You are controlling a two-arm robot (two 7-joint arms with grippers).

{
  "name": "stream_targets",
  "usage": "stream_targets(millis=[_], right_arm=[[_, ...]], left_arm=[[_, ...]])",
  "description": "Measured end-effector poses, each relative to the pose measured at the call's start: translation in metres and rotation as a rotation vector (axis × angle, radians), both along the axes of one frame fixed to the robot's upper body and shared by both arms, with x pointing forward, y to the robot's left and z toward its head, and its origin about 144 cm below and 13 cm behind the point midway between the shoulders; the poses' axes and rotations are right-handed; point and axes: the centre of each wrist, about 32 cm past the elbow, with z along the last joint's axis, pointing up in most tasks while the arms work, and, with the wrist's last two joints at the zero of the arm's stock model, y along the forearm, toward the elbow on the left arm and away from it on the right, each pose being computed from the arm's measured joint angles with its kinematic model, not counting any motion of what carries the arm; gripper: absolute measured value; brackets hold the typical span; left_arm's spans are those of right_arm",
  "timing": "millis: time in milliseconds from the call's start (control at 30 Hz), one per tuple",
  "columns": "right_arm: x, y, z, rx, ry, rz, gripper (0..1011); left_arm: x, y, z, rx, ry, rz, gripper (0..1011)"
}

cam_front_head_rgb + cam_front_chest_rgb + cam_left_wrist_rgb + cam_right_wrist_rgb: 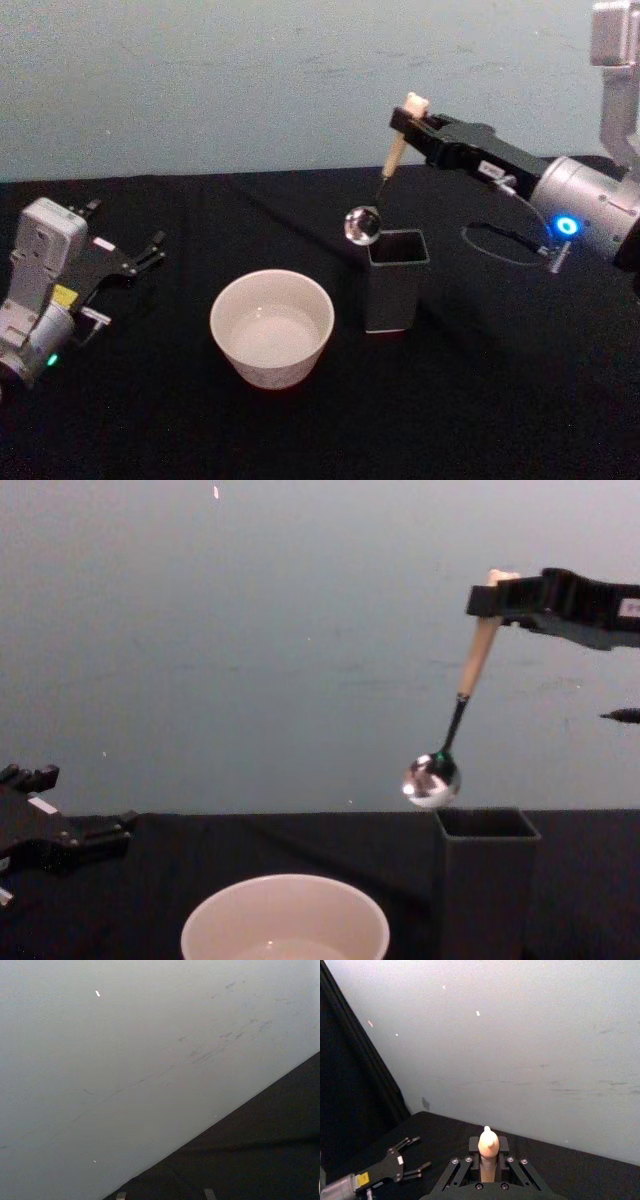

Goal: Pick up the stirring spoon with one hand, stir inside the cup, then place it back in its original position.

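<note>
My right gripper (408, 118) is shut on the cream top of the stirring spoon (392, 160), which hangs tilted in the air, its shiny bowl (431, 778) just above the upper left edge of the dark square holder (396, 278). The spoon's cream head (488, 1146) pokes up between the jaws in the right wrist view. The cream-white cup (272, 327) stands on the black table, left of the holder and in front of it, holding clear liquid. My left gripper (150, 250) rests open at the table's left side, far from the cup.
A black cloth covers the table (480, 400). A pale wall (200, 80) runs behind it. A thin black cable (500, 245) loops beside the right wrist. There is bare cloth between the cup and the left arm.
</note>
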Motion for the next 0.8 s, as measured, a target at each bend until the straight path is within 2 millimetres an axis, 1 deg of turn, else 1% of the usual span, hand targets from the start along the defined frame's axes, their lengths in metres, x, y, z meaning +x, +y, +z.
stream_targets(millis=[267, 400, 800], right_arm=[[-0.005, -0.016, -0.004, -0.016, -0.033, -0.042, 211], [-0.006, -0.018, -0.008, -0.032, -0.035, -0.051, 211], [-0.005, -0.013, -0.028, -0.089, -0.013, -0.05, 211]], left_arm=[[0.0, 0.0, 0.0, 0.0, 0.0, 0.0, 1002], [0.0, 0.0, 0.0, 0.0, 0.0, 0.0, 1002], [0.0, 0.0, 0.0, 0.0, 0.0, 0.0, 1001]])
